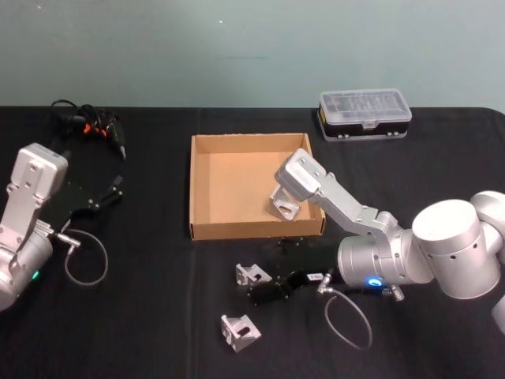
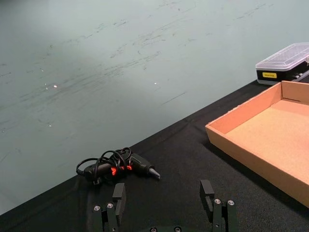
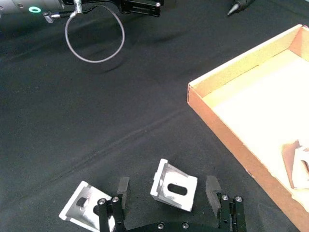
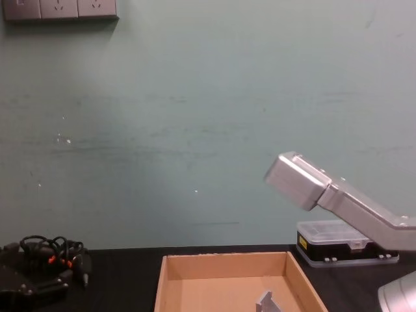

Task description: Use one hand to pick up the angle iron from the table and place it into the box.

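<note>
Three small silver angle irons show. One [image 3: 174, 185] lies on the black table [image 1: 142, 316] between the spread fingers of my right gripper [image 3: 167, 189], which is open with a gap on each side; the same piece [image 1: 252, 275] sits just in front of the box. A second [image 1: 239, 332] lies nearer the table's front edge. A third [image 1: 284, 207] rests inside the brown cardboard box [image 1: 203, 185], near its front right corner. My left gripper [image 2: 163, 193] is open and holds nothing, parked at the left [image 1: 95, 201].
A clear-lidded plastic case [image 1: 364, 114] stands behind the box to the right. A tangle of black cables with orange bits [image 1: 87, 122] lies at the back left. Wire loops hang by each wrist [image 1: 347, 320].
</note>
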### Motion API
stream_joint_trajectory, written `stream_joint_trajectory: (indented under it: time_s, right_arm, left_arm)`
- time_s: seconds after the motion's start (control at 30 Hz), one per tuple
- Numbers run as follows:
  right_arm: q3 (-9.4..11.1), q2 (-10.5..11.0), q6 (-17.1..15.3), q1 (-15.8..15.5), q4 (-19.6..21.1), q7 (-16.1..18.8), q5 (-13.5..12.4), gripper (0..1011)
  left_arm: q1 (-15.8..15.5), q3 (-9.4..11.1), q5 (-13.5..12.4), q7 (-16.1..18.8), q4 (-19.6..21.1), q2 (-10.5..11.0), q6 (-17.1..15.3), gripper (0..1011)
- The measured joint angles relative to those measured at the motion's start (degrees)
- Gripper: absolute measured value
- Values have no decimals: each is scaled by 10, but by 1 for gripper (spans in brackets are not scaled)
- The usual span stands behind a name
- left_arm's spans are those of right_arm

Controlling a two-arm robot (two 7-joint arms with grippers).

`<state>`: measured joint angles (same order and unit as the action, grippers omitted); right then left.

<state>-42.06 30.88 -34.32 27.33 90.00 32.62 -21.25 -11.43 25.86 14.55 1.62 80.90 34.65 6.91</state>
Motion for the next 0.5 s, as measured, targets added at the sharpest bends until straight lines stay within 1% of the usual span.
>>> stream_joint_trajectory:
  time_s: [0.5]
  right_arm:
    - [-12, -12, 3, 4, -11, 12, 13, 1003]
  left_arm:
    - [0, 0, 0, 0, 0, 0, 0, 1011]
